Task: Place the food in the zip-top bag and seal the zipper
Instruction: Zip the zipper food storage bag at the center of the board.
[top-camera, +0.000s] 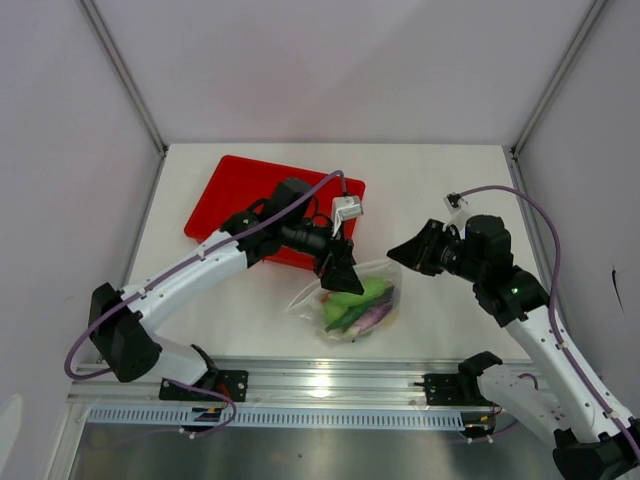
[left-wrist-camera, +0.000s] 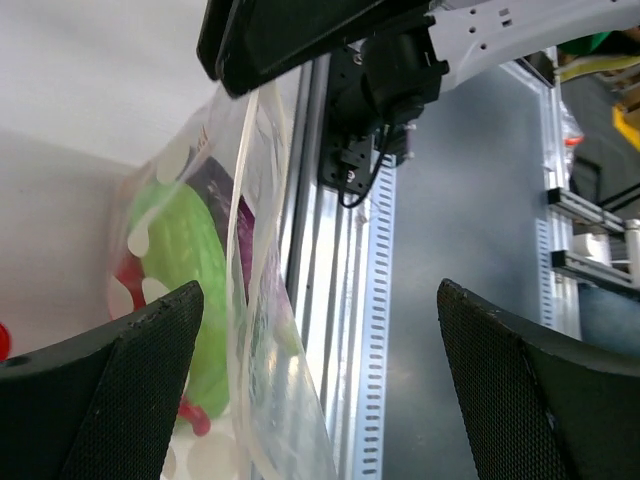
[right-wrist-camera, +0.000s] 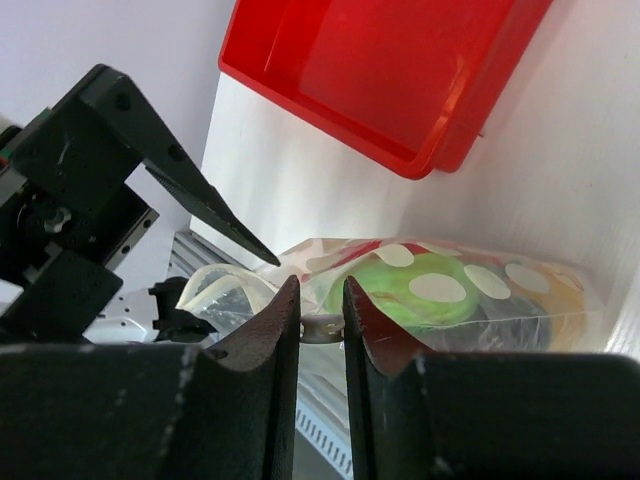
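The left gripper (top-camera: 340, 270) hung over the food-filled zip-top bag (top-camera: 355, 300), fingers wide apart. The right gripper (right-wrist-camera: 320, 325) fingers were nearly together.

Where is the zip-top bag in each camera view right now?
Top external: zip-top bag lies at centre, near the table's front edge.
Left wrist: left of centre, running top to bottom.
Right wrist: lower centre-right, below the red tray.
Shared landmark: green food inside the bag.

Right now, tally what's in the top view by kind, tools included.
Red tray: 1
Clear zip-top bag: 1, the toy food inside too bunched to count
Tools: 2, left tool and right tool
Total: 4
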